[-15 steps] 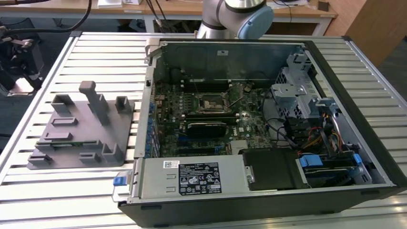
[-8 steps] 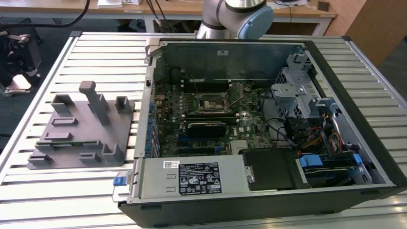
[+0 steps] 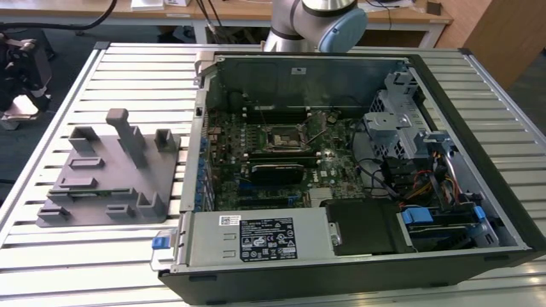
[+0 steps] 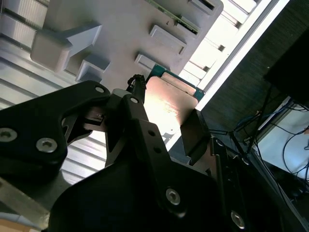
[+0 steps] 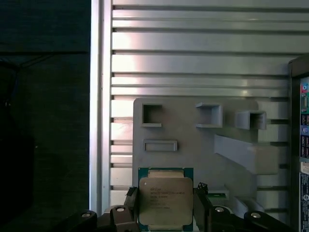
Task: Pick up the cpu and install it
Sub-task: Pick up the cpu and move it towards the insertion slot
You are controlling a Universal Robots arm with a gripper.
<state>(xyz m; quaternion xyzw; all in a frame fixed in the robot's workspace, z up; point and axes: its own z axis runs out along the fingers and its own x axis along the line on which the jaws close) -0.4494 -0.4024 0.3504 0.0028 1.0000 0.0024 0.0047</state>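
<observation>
Above the grey plastic fixture (image 5: 188, 154), in the first wrist view, the claw (image 5: 165, 212) was pinching the cpu (image 5: 165, 195) by two opposite edges, with its silvery top turned to the camera. The fixture lay on the slatted metal surface (image 5: 193, 63), just beside the open computer case (image 3: 282, 77).

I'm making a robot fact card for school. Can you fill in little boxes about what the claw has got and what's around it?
gripper: closed on the chip's two opposite edges
chip: square, silvery top, green rim
behind the chip: grey holder with pockets and posts
holder sits on: ribbed metal table
next to the holder: open computer case
chip lifted or resting: lifted
chip installed: not yet
</observation>
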